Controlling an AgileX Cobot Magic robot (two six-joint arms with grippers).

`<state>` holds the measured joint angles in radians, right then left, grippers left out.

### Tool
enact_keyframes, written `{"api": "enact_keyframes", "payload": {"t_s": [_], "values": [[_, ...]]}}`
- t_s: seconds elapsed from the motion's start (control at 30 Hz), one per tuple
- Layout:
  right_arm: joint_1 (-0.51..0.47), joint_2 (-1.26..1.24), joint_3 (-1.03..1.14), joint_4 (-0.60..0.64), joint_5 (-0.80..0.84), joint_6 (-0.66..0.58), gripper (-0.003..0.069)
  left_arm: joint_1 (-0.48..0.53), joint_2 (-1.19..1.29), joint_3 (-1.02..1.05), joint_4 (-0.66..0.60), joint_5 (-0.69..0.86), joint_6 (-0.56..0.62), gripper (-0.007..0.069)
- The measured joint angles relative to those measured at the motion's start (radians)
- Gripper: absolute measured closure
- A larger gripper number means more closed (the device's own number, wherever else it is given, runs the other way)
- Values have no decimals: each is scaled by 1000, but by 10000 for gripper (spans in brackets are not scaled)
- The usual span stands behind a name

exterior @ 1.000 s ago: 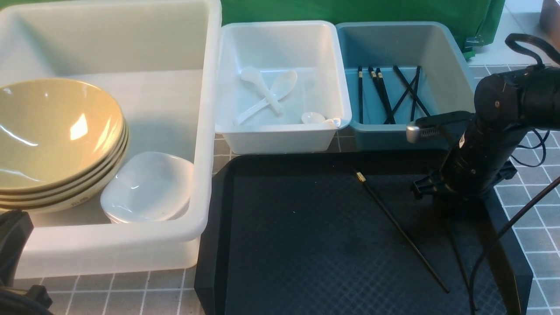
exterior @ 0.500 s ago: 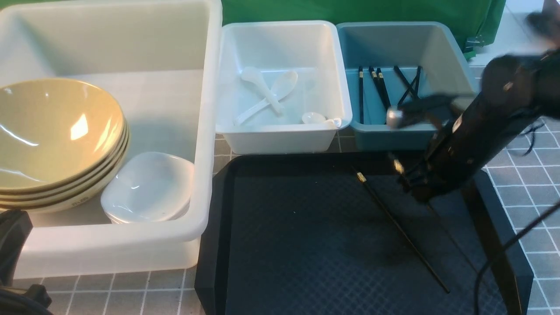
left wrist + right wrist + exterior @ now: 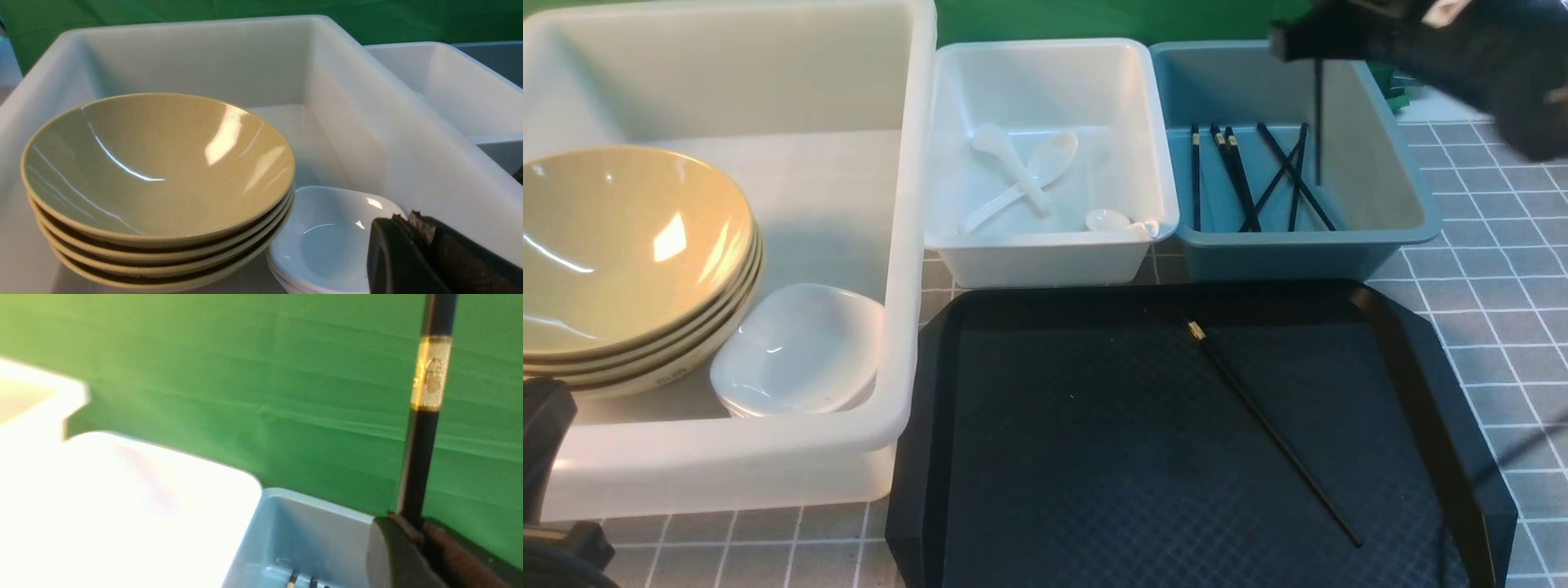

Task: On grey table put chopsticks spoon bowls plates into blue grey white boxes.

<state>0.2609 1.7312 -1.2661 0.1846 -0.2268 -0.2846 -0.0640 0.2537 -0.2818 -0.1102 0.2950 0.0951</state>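
My right gripper [image 3: 1319,49] is shut on a black chopstick [image 3: 1317,122] that hangs upright over the blue-grey box [image 3: 1388,171]; the right wrist view shows its gold band [image 3: 431,373] above the gripper [image 3: 412,524]. Several chopsticks [image 3: 1241,175] lie in that box. One chopstick [image 3: 1270,429] lies on the black tray [image 3: 1094,457]. Spoons [image 3: 1029,175] lie in the small white box [image 3: 1054,253]. Stacked yellow bowls [image 3: 629,261] and white plates [image 3: 796,351] sit in the large white box [image 3: 727,457]. My left gripper [image 3: 406,218] is shut and empty near the plates [image 3: 327,237].
The grey table [image 3: 1503,278] shows to the right of the tray and the boxes. A green cloth [image 3: 1135,20] hangs behind the boxes. The left arm's gripper shows at the near left corner.
My right gripper has risen from the tray's right side with a chopstick and moved back to above the blue-grey box. The left arm has not moved.
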Motion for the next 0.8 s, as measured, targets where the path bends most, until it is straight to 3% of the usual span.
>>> {"api": "enact_keyframes", "payload": {"t_s": [0.1, 0.2, 0.33, 0.43, 0.5, 0.6, 0.8], "values": [[-12, 120, -58, 4, 40, 4, 540, 0, 0, 0, 0, 1, 0, 633], [-19, 173, -124, 6, 239, 10, 420, 0, 0, 0, 0, 17, 0, 633], [-19, 137, -234, 6, 629, 41, 309, 0, 0, 13, 7, 9, 0, 633], [-8, 92, -270, 4, 966, 80, 283, 0, 0, 39, 11, -26, 0, 633], [8, 88, -240, 3, 1074, 82, 284, 0, 0, 47, 11, -51, 0, 633], [45, 106, -142, -3, 1122, 77, 298, 0, 0, 49, 11, -71, 0, 633], [143, 167, -20, -24, 971, 48, 354, 0, 0, 49, 11, -75, 0, 633]]}}
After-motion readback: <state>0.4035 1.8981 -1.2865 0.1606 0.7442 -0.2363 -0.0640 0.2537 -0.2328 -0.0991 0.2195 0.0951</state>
